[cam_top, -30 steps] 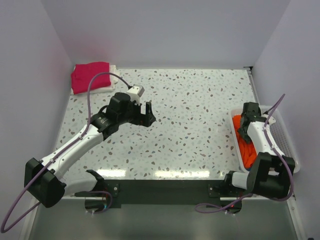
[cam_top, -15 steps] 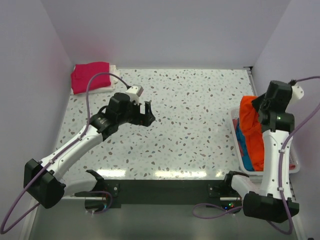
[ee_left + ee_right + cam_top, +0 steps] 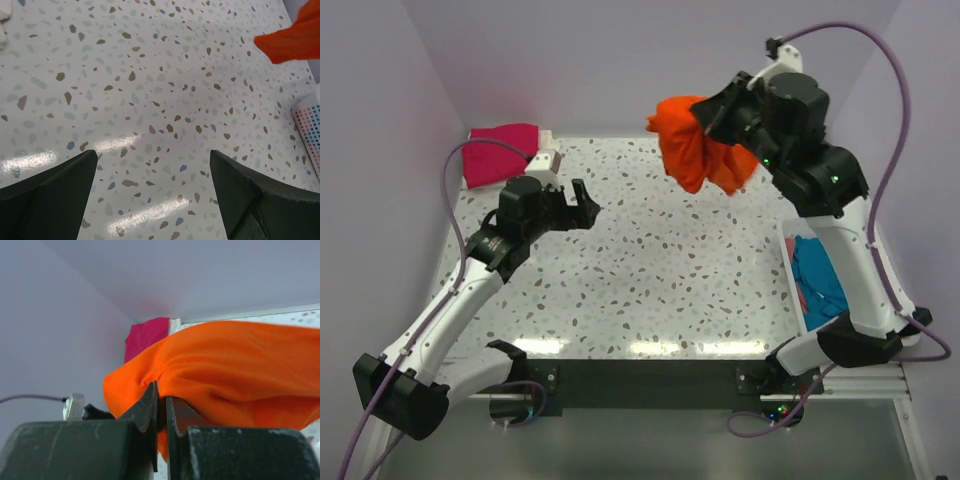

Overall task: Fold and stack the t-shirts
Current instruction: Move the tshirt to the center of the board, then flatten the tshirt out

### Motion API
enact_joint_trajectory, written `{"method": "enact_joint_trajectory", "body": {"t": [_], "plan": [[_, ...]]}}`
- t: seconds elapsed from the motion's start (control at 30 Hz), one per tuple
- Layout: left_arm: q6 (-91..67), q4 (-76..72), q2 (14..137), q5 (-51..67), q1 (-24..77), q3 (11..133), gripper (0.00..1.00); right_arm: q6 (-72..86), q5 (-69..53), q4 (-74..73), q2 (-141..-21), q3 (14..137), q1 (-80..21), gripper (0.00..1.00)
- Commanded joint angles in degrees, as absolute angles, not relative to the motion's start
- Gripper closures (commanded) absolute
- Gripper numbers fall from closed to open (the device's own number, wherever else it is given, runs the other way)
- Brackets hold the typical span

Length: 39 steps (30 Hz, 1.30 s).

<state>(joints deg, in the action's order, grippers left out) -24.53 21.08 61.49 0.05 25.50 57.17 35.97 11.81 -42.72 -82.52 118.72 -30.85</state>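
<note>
Whereas a second ago the right gripper sat low in the white basket at 4 o'clock with its jaws partly apart, it is now raised high toward 1 o'clock. Its jaws are pinched nearly closed on a fold of the orange t-shirt. The shirt has come clear of the basket and hangs bunched in the air above the far side of the table, touching nothing else.

Judgement: the pick is done and the next garment is on its way to the open work area. Spreading and folding are not yet begun.

Right wrist view confirms the grip. The fingers meet on a thin ridge of orange cloth at the gripper, and the rest billows off to the right.

Right arm pose: base at 5 o'clock, forearm rising steeply, wrist bent over toward 11 o'clock.

Left arm has swung a little toward 10 o'clock. The left gripper hovers over bare table, jaws fully apart and holding nothing — its wrist view shows only speckled surface between the fingers, with a corner of orange at upper right.

Folded magenta t-shirt lies at the 10 o'clock corner. The teal-blue t-shirt remains in the basket.
</note>
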Motion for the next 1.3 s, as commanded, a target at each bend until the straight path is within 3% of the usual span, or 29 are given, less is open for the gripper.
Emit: {"method": "enact_joint_trajectory", "body": {"t": [0.0,0.17,0.3,0.33,0.37,0.4,0.47,0.5,0.57,0.77,1.0,1.13,1.27], "plan": [[-25.5,20.2,58.4,-1.4,20.7,59.9,0.00,32.3,15.0,-41.6,-87.8,127.0,-40.8,1.00],[-25.3,20.9,57.3,-6.1,19.6,60.4,0.00,35.4,12.6,-42.0,-91.7,126.9,-38.7,1.00],[-26.3,20.0,57.5,-6.8,19.5,58.2,0.00,40.9,0.1,-34.9,-90.8,108.0,-25.4,1.00],[-27.1,19.6,57.7,-6.8,19.5,57.5,0.00,41.1,-3.0,-32.1,-91.4,104.5,-23.5,0.93],[-27.6,19.3,58.1,-6.3,19.5,56.8,0.00,41.0,-4.3,-31.3,-92.0,101.5,-19.7,0.77],[-27.9,19.1,58.4,-6.1,19.5,55.6,0.00,40.7,-5.8,-31.0,-93.2,96.6,-17.9,0.67],[-30.1,18.4,59.3,-5.3,19.5,53.8,0.00,39.7,-9.5,-31.2,-95.3,92.5,-14.0,0.55],[-30.9,17.8,59.4,-4.9,19.5,51.4,0.00,39.2,-9.7,-30.8,-95.2,88.2,-13.5,0.42],[-33.7,16.2,60.4,-4.0,19.5,47.8,0.00,37.1,-5.3,-29.4,-92.7,84.1,-14.0,0.32],[-40.7,6.3,65.5,1.5,19.5,37.7,0.05,34.1,10.3,-31.3,-87.5,73.3,-22.8,0.32],[-43.7,0.9,73.8,4.0,21.3,35.7,0.23,32.9,13.8,-26.1,-90.3,65.8,-27.0,0.39],[-44.0,6.5,75.5,-3.8,30.0,39.5,0.24,31.9,17.4,-25.8,-91.1,64.7,-27.3,0.41],[-44.2,8.1,76.8,-2.6,35.6,40.4,0.28,30.7,21.3,-26.5,-92.5,64.9,-27.2,0.41]]}}
